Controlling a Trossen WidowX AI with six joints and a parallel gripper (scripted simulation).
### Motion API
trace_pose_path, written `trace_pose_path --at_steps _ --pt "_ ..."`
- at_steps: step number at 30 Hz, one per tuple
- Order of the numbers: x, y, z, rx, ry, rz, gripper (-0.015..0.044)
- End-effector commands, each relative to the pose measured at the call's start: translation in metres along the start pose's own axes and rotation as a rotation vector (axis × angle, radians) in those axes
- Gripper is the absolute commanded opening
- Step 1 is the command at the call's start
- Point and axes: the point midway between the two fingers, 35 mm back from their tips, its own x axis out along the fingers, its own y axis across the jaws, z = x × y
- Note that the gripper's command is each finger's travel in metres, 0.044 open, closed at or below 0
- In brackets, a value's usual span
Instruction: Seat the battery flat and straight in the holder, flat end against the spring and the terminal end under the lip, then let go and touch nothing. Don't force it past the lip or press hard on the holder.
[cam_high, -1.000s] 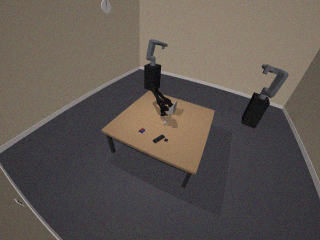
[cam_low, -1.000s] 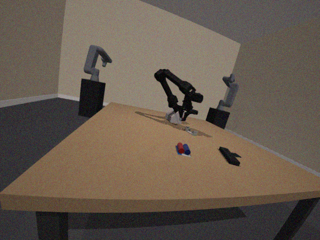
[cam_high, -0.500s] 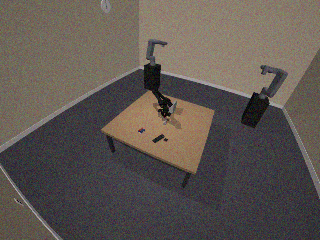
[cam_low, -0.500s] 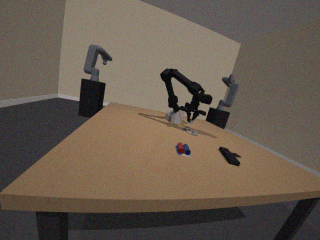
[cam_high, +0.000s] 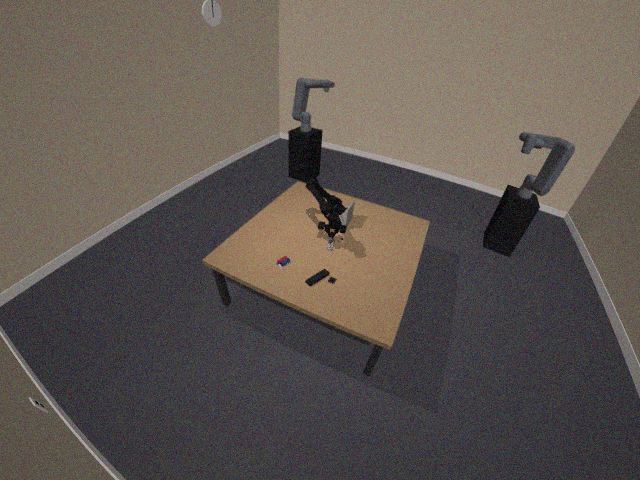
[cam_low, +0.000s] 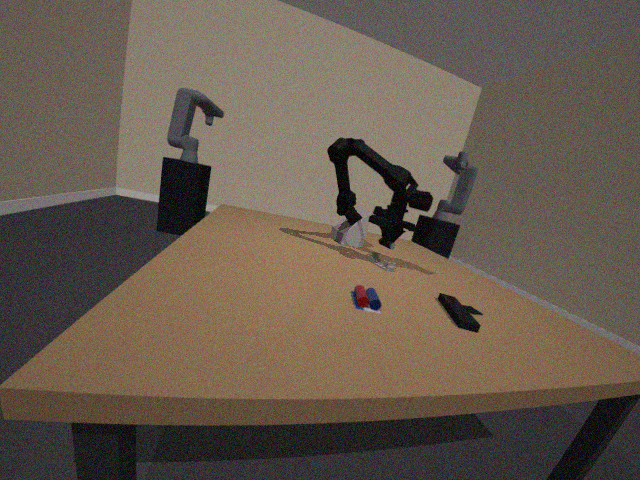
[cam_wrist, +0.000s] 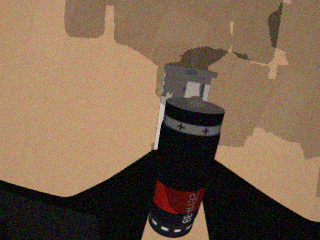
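1 black battery (cam_wrist: 183, 160) with a red band; 1 grey holder (cam_wrist: 190, 84); 2 small cylinders, 1 red (cam_low: 360, 295) and 1 blue (cam_low: 373, 298); 2 flat black blocks, 1 long (cam_high: 316, 277) and 1 tiny (cam_high: 331, 280); 1 table (cam_high: 258, 242); 2 grey arms on black pedestals (cam_high: 304, 153).
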Motion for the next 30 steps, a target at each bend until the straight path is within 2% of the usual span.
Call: trace_pose_path --at_steps 1,13,30 --pt "0.006 -0.001 -0.001 -0.012 -0.041 -0.002 0.0086" --pt "0.039 -0.001 0.005 0.004 -0.248 0.002 0.0086" --pt "0.045 -0.001 0.002 0.007 -0.331 0.001 0.0086"
